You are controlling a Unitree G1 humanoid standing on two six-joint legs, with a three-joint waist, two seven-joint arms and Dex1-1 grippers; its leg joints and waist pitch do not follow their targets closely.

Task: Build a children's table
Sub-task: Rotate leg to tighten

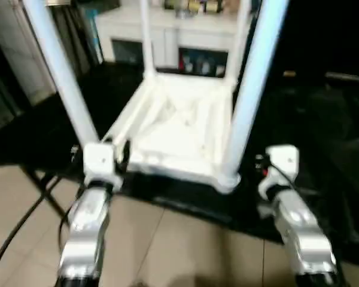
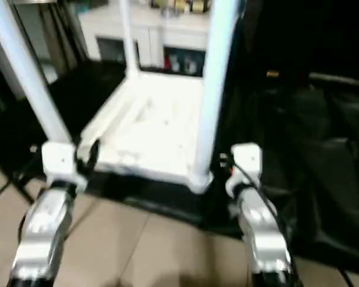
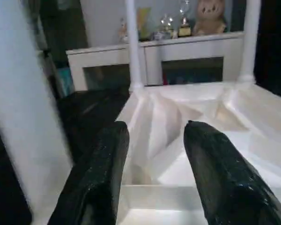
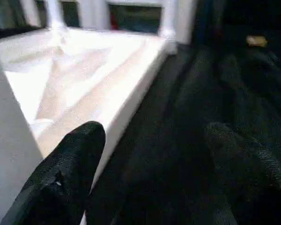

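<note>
Tabletop (image 1: 179, 134) lies upside down on a dark mat (image 1: 323, 149) in the left eye view, ribbed underside up, with four white legs (image 1: 254, 84) standing upright from its corner sockets. The two near legs rise past the picture's top edge; the two far ones stand before a white cabinet (image 1: 167, 36). Beige floor tiles (image 1: 185, 245) fill the foreground. The left gripper (image 1: 110, 158) sits just beside the near-left corner, at the foot of that leg, while the right gripper (image 1: 269, 164) hangs to the outer side of the near-right leg, apart from it.

Right eye view shows the same layout.

Left wrist view looks between two black fingers (image 3: 100, 173), moderately spread with nothing between them, aimed across the tabletop's near rim; the near-left leg stands close beside them.

Right wrist view has its fingers (image 4: 65, 178) spread wide and empty over the mat, alongside the tabletop's edge.
</note>
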